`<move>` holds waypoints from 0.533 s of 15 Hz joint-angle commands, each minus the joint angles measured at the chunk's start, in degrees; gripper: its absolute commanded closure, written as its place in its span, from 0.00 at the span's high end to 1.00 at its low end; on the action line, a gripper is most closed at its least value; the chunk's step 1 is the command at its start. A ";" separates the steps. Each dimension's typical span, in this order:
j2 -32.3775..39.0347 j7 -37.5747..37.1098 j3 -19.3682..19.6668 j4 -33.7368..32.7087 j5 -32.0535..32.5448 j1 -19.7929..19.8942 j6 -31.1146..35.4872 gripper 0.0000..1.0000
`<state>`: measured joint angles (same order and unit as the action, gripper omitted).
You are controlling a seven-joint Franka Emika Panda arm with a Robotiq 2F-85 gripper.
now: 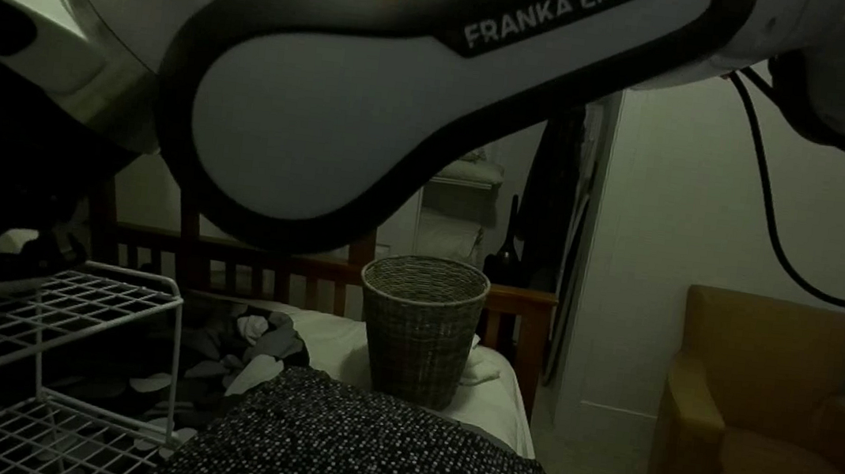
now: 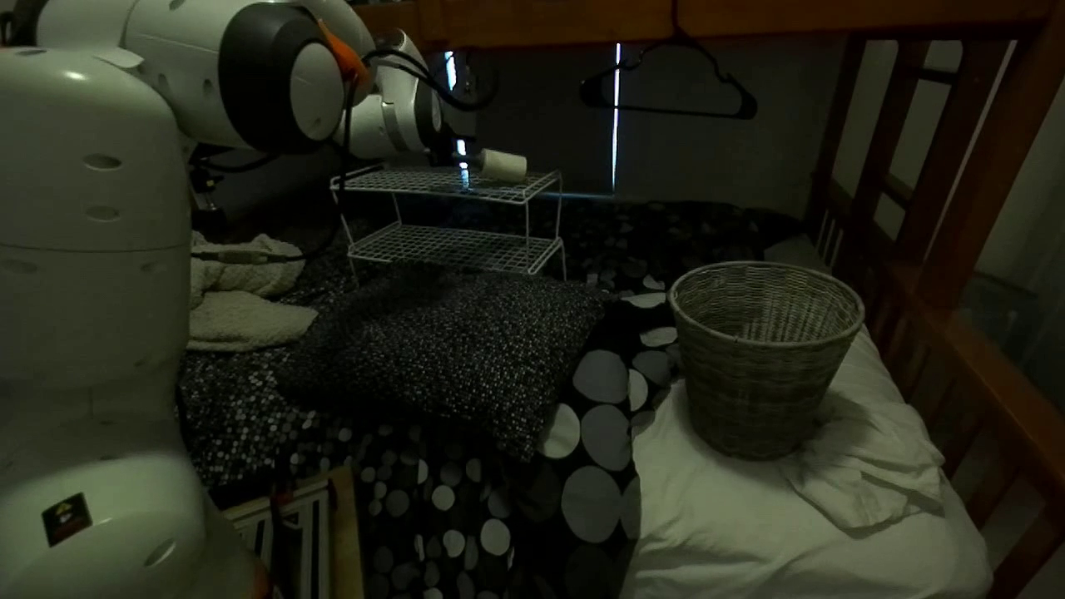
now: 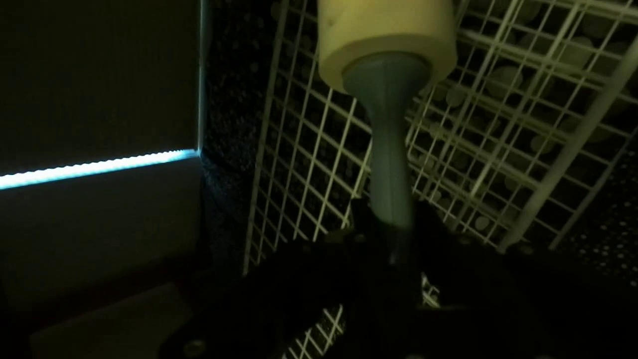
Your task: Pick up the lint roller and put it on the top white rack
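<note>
- Your one gripper (image 3: 392, 222) pinches one roller (image 3: 386, 27) by its handle (image 3: 391, 144).
- You have it over the top rack (image 2: 416, 181), near an edge; contact is hard to tell.
- One basket (image 2: 753, 391) stands on the bed (image 2: 724, 516), railed edge.
- Your arm (image 1: 324, 122) reads "FRANKA EMIKA".

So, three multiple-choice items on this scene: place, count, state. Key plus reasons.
1. The woven basket stands on the:
A) armchair
B) white sheet
C) floor

2. How many tiers on the white wire stand?
A) two
B) three
C) four

3. The gripper is:
A) wide open
B) shut on nothing
C) closed on the handle of the lint roller

1 B: an exterior view shows its base there.
2 A: the top white rack, plus a lower shelf.
3 C: the wrist view shows the handle clamped.
</note>
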<state>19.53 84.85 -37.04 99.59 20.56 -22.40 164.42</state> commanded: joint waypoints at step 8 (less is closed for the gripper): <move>-10.18 12.48 -7.68 9.72 -2.77 9.47 -2.88 0.26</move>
<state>9.29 97.31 -44.66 109.34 17.83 -12.94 161.55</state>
